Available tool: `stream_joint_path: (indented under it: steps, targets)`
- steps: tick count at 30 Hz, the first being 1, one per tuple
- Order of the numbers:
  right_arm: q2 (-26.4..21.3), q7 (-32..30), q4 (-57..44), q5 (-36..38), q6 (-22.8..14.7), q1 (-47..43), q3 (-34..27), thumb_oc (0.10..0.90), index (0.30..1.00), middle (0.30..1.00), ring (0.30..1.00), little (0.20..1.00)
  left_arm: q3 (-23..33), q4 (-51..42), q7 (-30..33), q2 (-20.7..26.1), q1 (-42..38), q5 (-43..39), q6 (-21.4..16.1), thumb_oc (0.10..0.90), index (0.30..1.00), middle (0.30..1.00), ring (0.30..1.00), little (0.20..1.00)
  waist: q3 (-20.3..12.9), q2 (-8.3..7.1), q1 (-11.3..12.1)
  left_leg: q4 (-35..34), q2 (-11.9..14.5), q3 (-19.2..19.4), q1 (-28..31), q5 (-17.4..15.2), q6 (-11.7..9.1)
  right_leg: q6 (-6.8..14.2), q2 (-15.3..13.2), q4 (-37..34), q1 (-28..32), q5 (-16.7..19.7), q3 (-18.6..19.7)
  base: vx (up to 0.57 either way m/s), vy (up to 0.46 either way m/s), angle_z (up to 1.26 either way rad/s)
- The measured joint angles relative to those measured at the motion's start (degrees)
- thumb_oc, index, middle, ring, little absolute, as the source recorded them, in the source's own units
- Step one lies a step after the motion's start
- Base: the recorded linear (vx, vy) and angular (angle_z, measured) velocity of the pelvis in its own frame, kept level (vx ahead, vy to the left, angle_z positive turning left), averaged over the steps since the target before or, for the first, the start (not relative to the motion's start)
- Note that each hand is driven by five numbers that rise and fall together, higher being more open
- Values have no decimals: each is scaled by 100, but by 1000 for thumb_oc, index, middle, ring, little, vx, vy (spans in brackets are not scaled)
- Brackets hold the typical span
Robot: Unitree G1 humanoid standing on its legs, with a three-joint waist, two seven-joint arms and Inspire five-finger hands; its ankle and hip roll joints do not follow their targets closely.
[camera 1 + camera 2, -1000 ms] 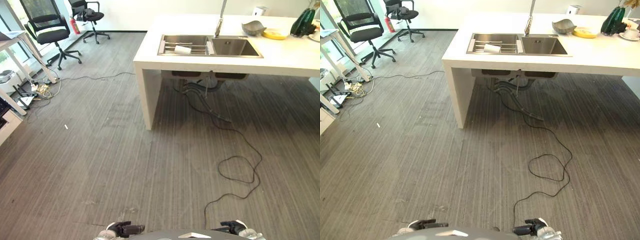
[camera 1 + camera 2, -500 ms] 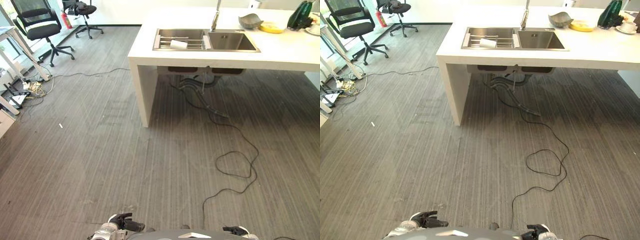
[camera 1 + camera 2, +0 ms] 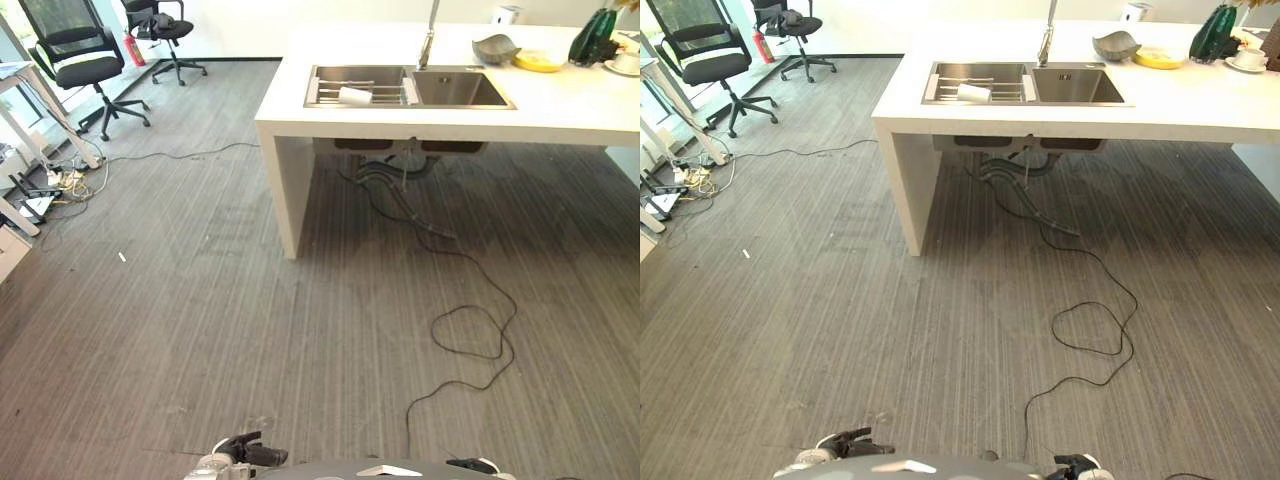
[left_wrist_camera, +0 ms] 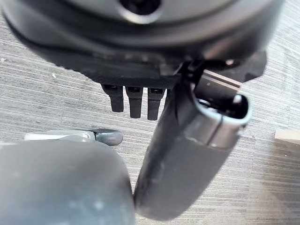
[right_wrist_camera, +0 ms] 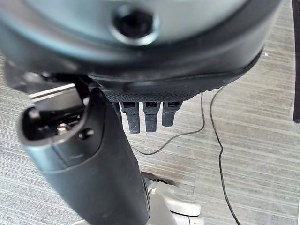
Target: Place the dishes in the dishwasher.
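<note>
- Down at the lower edge of the eye views, the left hand [image 3: 248, 455] hangs low over the grey floor [image 3: 200, 330], fingers [image 4: 133, 101] relaxed, holding nothing.
- Likewise the right hand [image 3: 1072, 465], fingers [image 5: 151, 116] loose and empty.
- Well ahead stands a white counter [image 3: 560, 105] with a double sink [image 3: 460, 90].
- A white cup [image 3: 354, 96] lies on its side on the sink's rack [image 3: 385, 97].
- Farther right on the counter sit a grey bowl [image 3: 494, 47] and a yellow dish [image 3: 540, 62].
- Office chairs [image 3: 75, 65] stand far left.

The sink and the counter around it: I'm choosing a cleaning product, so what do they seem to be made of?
The sink looks like brushed stainless steel: grey, dull metallic sheen, crisp square basins. The counter looks like a smooth white solid slab, perhaps composite or laminate; its matt, seamless top and thick panel leg suggest that, but the look leaves it open.
</note>
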Motion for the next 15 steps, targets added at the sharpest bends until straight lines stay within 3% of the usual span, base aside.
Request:
stream_joint_path:
  steps: [15]
  targets:
    - [-13, -86, 0, -11, -21, 54, 1, 800, 900, 900, 900, 900, -79, -12, 34, -25, 7, 19, -9, 800, 900, 900, 900, 900, -27, 80, -8, 0, -1, -13, -10, 0, 0, 22, -2, -1, -7, -15, -16, 0, 0, 0]
